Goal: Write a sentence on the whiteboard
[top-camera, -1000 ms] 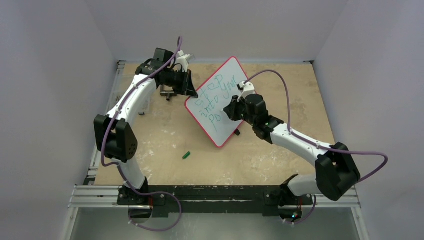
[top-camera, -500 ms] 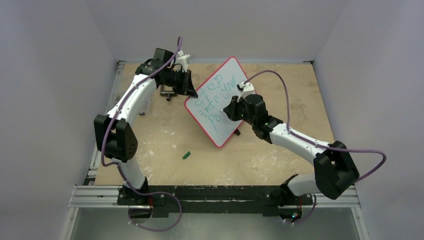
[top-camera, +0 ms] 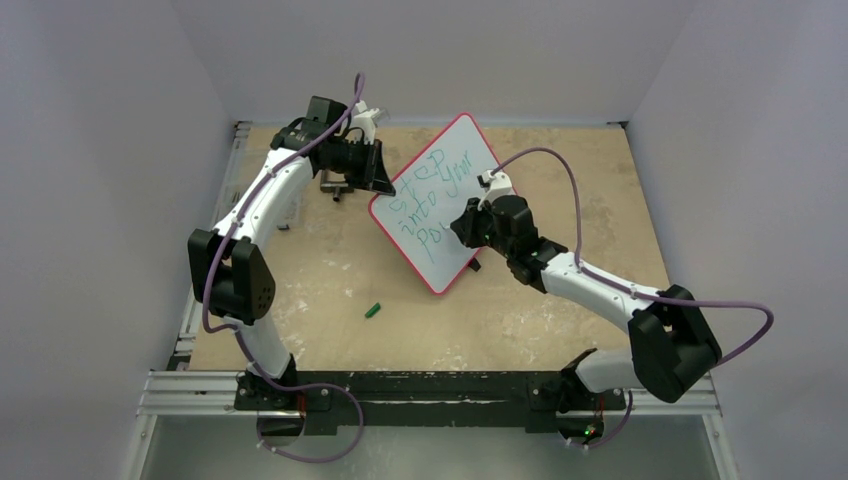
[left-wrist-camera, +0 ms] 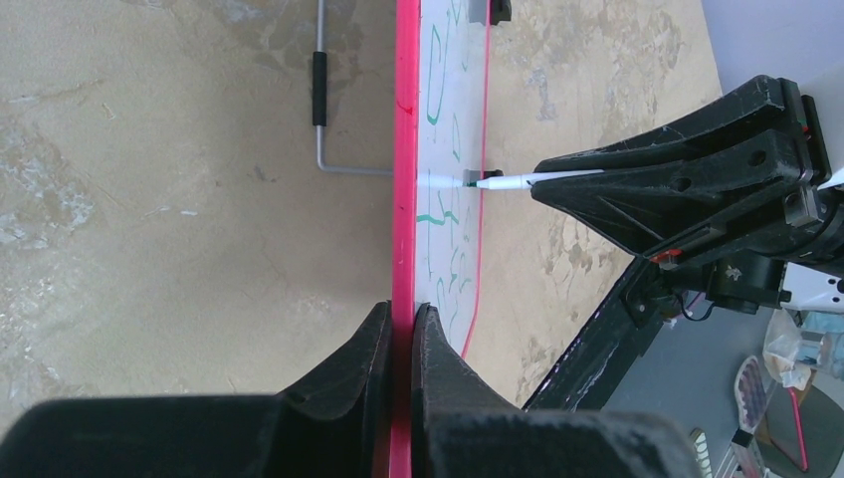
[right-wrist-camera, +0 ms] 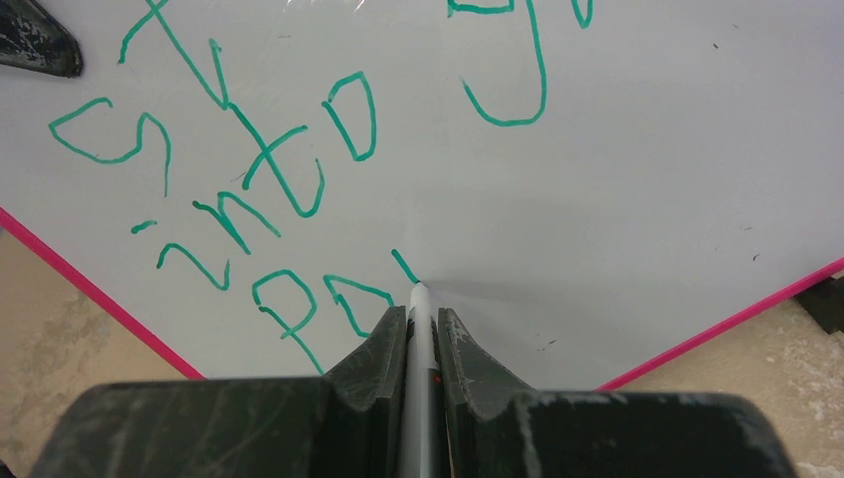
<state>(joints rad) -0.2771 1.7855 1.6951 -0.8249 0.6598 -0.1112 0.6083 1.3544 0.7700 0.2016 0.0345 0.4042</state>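
The whiteboard [top-camera: 452, 262], white with a red rim, stands tilted on the table. My left gripper [top-camera: 383, 186] is shut on its left rim, which shows between the fingers in the left wrist view [left-wrist-camera: 403, 311]. The sentence [top-camera: 428, 200] is in green marker: "step", "into your", and "Po" with a short new stroke [right-wrist-camera: 403, 265]. My right gripper [top-camera: 463, 228] is shut on a white marker [right-wrist-camera: 419, 324]. The marker's tip touches the board just right of "Po". The marker also shows in the left wrist view [left-wrist-camera: 518, 181], pressed against the board face [left-wrist-camera: 448, 149].
A small green marker cap [top-camera: 373, 310] lies on the tan tabletop in front of the board. A bent metal rod with a black grip [left-wrist-camera: 319, 90] lies behind the board. A black foot [top-camera: 474, 265] sticks out at the board's lower right edge. Grey walls surround the table.
My right gripper has shifted slightly down. A short green stroke now follows "Po". The left arm and board have not moved.
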